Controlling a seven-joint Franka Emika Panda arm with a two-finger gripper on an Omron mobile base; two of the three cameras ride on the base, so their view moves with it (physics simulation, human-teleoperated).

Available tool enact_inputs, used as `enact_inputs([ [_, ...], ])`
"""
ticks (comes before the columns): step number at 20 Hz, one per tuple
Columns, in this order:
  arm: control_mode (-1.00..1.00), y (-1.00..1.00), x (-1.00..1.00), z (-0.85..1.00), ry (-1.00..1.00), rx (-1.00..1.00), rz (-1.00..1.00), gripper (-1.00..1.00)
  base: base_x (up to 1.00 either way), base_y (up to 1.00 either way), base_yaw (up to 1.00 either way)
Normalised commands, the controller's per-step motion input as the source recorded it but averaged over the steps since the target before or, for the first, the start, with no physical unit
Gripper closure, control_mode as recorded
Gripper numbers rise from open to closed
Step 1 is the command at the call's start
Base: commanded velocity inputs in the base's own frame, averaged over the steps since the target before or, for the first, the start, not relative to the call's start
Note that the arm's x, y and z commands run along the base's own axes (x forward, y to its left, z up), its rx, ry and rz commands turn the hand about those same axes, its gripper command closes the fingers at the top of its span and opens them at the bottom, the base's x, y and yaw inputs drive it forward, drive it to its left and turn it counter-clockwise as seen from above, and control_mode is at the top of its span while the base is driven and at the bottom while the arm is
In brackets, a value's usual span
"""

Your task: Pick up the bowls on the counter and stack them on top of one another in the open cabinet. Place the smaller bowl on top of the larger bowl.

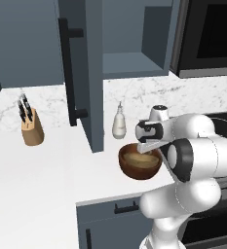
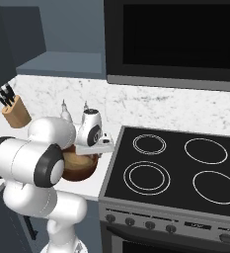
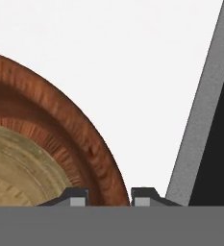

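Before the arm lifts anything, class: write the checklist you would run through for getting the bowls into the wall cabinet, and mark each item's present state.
1. Smaller bowl sits inside the larger bowl: ok, tan nested in reddish-brown.
2. Tool straddles the larger bowl's rim, one of its fingers outside and one inside: ok.
3. Grip firm enough to carry both bowls: cannot tell.
4. Cabinet door swung open, shelf reachable above: ok.
5. Larger bowl rests flat on the counter: ok.
6. Room between the bowls and the white bottle behind them: cannot tell; they look close.
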Motion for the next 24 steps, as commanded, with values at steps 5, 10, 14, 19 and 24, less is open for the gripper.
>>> enact_inputs([
  [5, -1.0, 0.0, -0.07, 0.19, 0.0, 0.0, -0.07, 1.0, 0.0, 0.0, 0.0],
  [10, -1.0, 0.0, -0.03, 0.39, -0.02, 0.0, -0.23, 1.0, 0.0, 0.0, 0.0],
  [14, -1.0, 0.0, 0.0, 0.18, -0.03, 0.02, -0.34, 1.0, 0.0, 0.0, 0.0],
  [19, -1.0, -0.04, -0.01, 0.0, -0.04, 0.07, -0.43, 1.0, 0.0, 0.0, 0.0],
  [24, -1.0, -0.01, -0.23, 0.12, -0.11, 0.12, -0.48, 1.0, 0.0, 0.0, 0.0],
])
